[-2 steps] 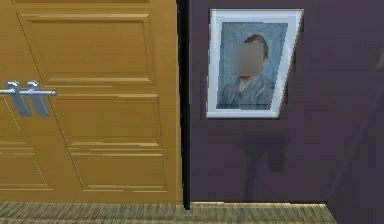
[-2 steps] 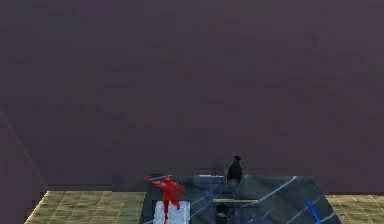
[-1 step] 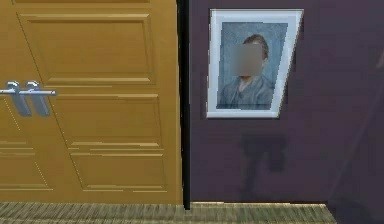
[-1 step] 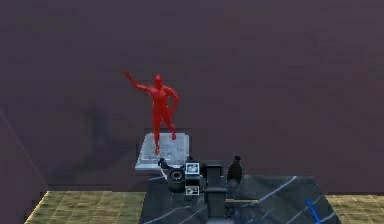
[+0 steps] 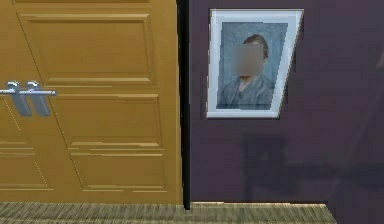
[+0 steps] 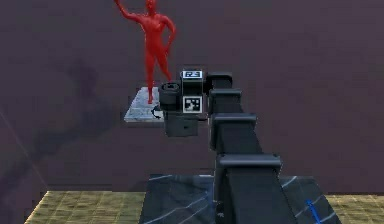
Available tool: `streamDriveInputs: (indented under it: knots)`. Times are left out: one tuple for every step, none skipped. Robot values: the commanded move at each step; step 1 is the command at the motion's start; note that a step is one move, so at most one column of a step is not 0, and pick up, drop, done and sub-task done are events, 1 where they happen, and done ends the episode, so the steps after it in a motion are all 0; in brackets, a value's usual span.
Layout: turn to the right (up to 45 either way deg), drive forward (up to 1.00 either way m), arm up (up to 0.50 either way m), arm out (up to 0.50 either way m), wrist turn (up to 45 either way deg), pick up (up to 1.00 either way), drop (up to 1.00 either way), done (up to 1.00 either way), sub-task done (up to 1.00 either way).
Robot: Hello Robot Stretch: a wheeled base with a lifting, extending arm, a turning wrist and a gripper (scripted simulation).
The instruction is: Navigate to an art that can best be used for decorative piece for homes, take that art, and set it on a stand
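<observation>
Holding a red statue (image 6: 153, 50) up in the air by the purple wall (image 6: 300, 60) with the gripper (image 6: 156, 113); cannot tell its grip.

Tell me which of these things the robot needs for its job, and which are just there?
For the job:
- red figurine with raised arm on a grey square base, hanging at the jaws
- dark veined slab under the arm, possibly the stand

Just there:
- framed portrait on the purple wall
- tan panelled wooden door with silver handles
</observation>
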Motion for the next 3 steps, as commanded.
streamDriveInputs:
  knots:
    - [0.0, 0.00, 0.00, 0.00, -45.0, 0.00, 0.00, 0.00, 0.00]
    - [0.0, 0.00, 0.00, 0.00, -45.0, 0.00, 0.00, 0.00, 0.00]
    - [0.0, 0.00, 0.00, 0.00, -33.0, 0.00, 0.00, 0.00, 0.00]
